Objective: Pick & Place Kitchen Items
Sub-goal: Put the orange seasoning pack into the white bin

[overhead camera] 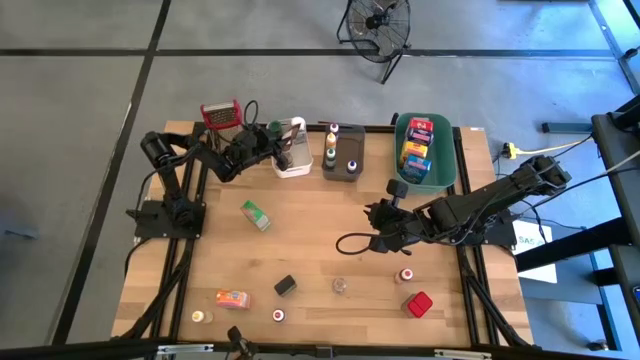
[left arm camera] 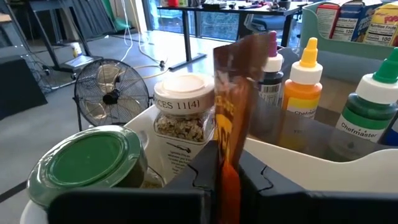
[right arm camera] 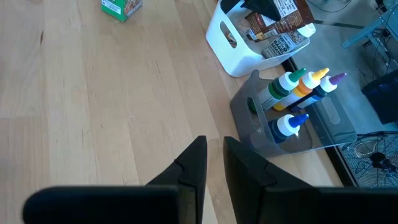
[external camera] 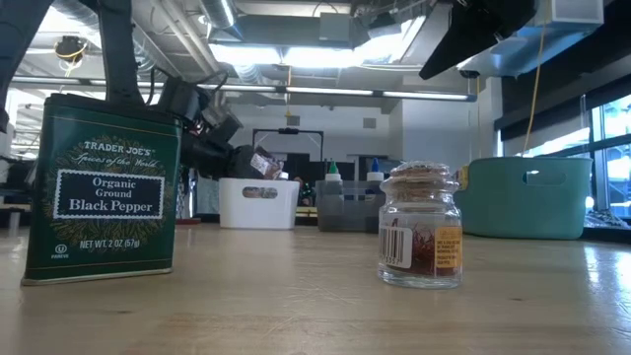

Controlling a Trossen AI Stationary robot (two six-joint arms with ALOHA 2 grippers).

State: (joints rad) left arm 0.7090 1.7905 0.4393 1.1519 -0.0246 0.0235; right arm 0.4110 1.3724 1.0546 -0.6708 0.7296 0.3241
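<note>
My left gripper (overhead camera: 281, 152) hangs over the white tub (overhead camera: 292, 168), jaws clamped on a brown packet (left arm camera: 233, 118) standing upright just above the jars inside. Right of that tub, past the grey tub (overhead camera: 343, 166), my right gripper (overhead camera: 374, 215) hovers above bare worktop (overhead camera: 320, 230), jaws nearly together, empty.

Grey concrete floor (overhead camera: 90, 150) crossed by dark seams; black floor fan (overhead camera: 377, 25) beyond the wooden table (overhead camera: 320, 250). Overhead, exposed ducts and bright strip lights (external camera: 325, 92); windows (external camera: 606, 138) at right.
</note>
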